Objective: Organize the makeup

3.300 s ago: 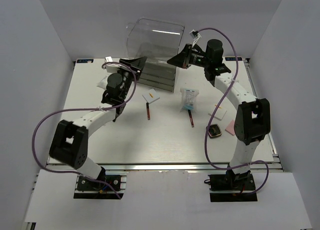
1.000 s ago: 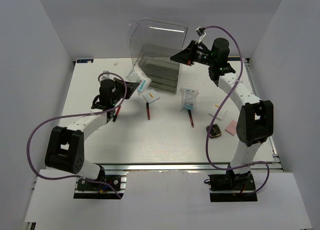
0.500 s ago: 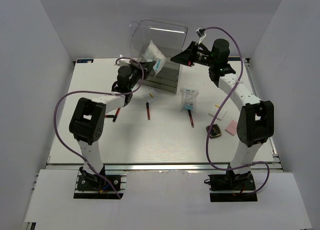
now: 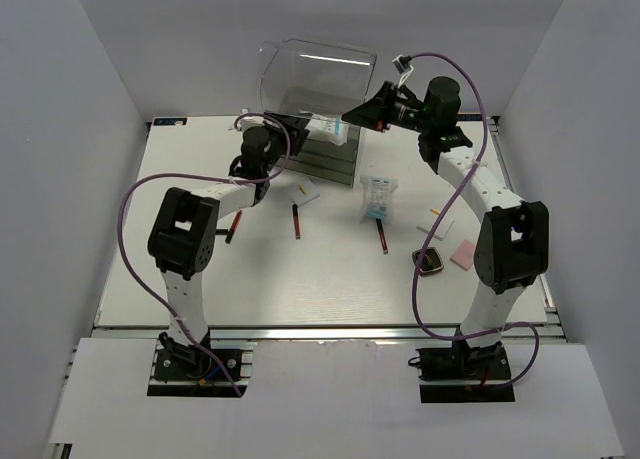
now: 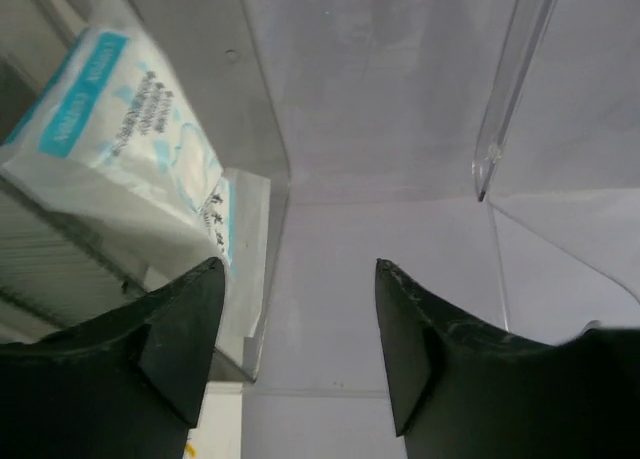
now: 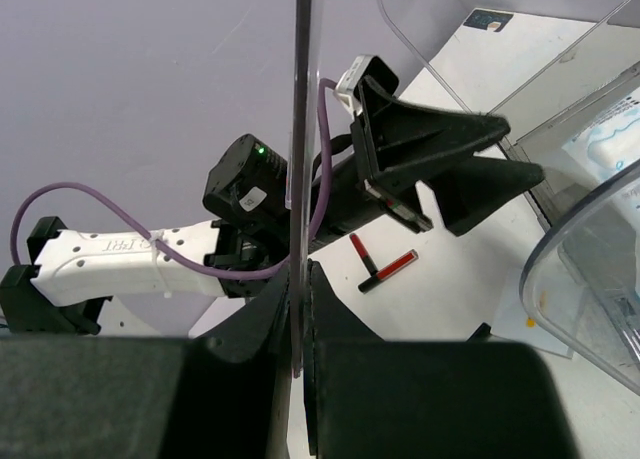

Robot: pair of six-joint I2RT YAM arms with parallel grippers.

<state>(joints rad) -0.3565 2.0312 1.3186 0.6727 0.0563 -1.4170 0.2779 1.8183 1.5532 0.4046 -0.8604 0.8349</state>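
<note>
1. White counter; teal-printed packet lies inside clear drawer box.
2. Left claw spread wide, empty.
3. Right claw pinches lid; hold steady, back left straight out.

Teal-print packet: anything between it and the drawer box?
Nothing visible. The right gripper holds the clear cover raised, and the packet appears to lie in the drawer box under it, beside the open left gripper.
</note>
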